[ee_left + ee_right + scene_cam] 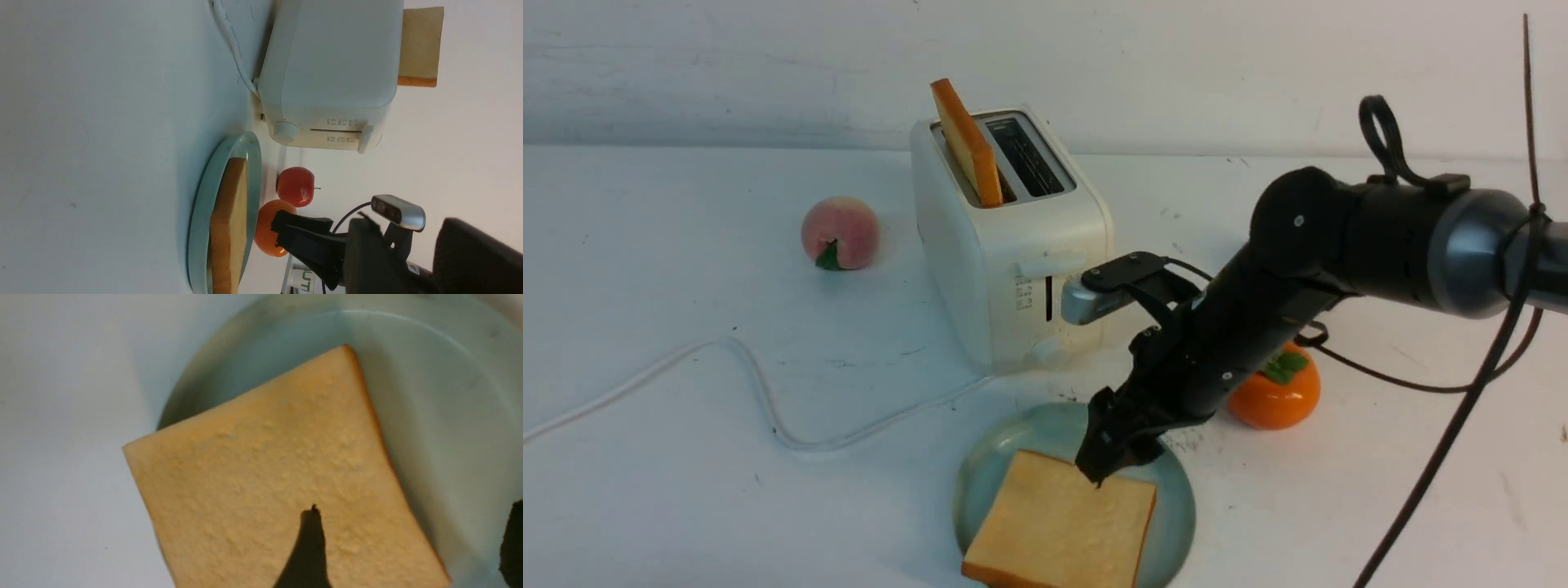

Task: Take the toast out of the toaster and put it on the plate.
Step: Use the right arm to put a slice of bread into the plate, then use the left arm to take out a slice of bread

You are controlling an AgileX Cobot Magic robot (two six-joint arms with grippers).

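**Front view.** The white boxy two-slot plastic toaster (1013,245) serves as the reference. A golden-brown square of toast, the standing slice (966,140), rises on edge from the slot on the toaster's robot-left side. It leans a little, and its long axis runs front to back along the slot. Just before the toaster's lever face sits the round, shallow pale blue-green plate (1033,441). A second golden-brown square, the flat slice (1058,531), lies on it, with one corner overhanging the rim on the side away from the toaster. The right gripper (1115,465) hangs over the flat slice's corner nearest the toaster. The left gripper is absent from this view.

**Left wrist view.** The toaster (331,61) is seen from its long side, well apart from the camera, and the standing slice (421,45) projects from its top. Whether the left gripper is spread or clenched cannot be told here.

**Right wrist view.** One black finger (310,555) lies over the flat slice (265,477) and the other sits over bare plate (441,396). The fingers are spread wide and grasp nothing.

**Assessment.** The standing slice lies above and beyond the right gripper, past the toaster's front face and toward the robot's left. The right arm appears the nearer one. The fingers would have to close across the slot, on the slice's broad faces.
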